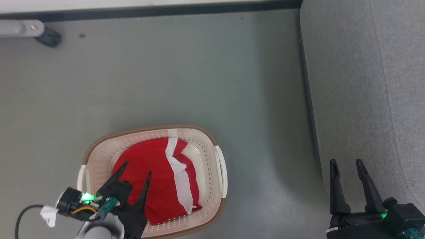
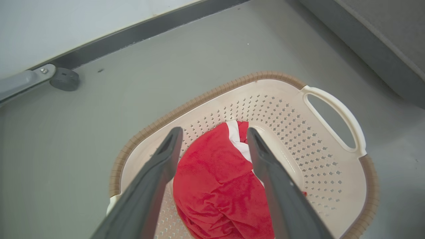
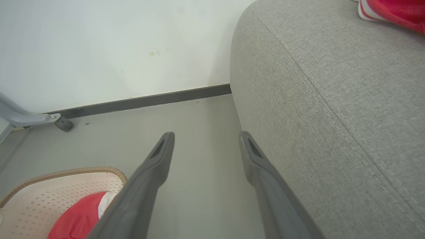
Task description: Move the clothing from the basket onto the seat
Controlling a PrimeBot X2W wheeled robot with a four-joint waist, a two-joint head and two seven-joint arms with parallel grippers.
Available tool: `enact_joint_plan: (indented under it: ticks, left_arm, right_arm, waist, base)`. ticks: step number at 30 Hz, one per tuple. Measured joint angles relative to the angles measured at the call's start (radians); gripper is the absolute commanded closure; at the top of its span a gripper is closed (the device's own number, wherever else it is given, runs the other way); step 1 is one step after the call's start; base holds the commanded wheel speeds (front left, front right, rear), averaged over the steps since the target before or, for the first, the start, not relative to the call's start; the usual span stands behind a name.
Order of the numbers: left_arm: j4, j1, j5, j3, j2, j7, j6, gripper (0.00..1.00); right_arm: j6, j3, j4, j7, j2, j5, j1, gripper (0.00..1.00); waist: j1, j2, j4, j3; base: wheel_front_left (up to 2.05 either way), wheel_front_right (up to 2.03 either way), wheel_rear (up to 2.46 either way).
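In basket (image 1: 146, 129), clothing (image 1: 142, 159) lengthwise toward wall (image 1: 132, 2)

I see a crumpled red garment (image 1: 156, 156) with a white stripe lying in the cream basket (image 1: 103, 159), left of the grey seat (image 1: 365, 83). A second garment (image 3: 395, 11) lies on the seat's far part.

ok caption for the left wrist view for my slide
Open left tool poised over the red-and-white clothing in the cream basket on a grey floor.
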Motion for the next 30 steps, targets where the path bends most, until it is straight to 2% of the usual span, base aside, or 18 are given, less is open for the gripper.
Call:
enact_joint_plan:
  ticks: [6, 15, 22, 30]
  left_arm:
    - [0.087, -0.102, 0.073, -0.067, 0.021, 0.052, -0.017, 0.0]
    - [0.201, -0.278, 0.091, -0.096, 0.016, 0.104, -0.026, 0.0]
    - [0.313, -0.384, 0.123, -0.132, 0.008, 0.144, -0.034, 0.0]
    - [0.411, -0.443, 0.132, -0.159, -0.005, 0.146, -0.034, 0.0]
  right_arm:
    - [0.001, 0.021, -0.059, 0.0, 0.0, -0.038, -0.014, 0.0]
    - [0.0, 0.025, -0.158, 0.0, 0.001, -0.047, -0.042, 0.0]
    - [-0.009, 0.013, -0.202, 0.0, 0.002, -0.056, -0.042, 0.0]
    - [-0.01, 0.02, -0.221, 0.0, 0.002, -0.074, -0.042, 0.0]
  waist:
    - [-0.0001, 0.0, -0.027, 0.09]
    - [-0.0001, 0.0, -0.054, 0.229]
    - [-0.0001, 0.0, -0.048, 0.331]
    - [-0.0002, -0.0001, -0.024, 0.385]
  base:
    - [0.0, 0.0, 0.0]
    - [0.0, 0.0, 0.0]
    - [0.0, 0.0, 0.0]
    - [0.0, 0.0, 0.0]
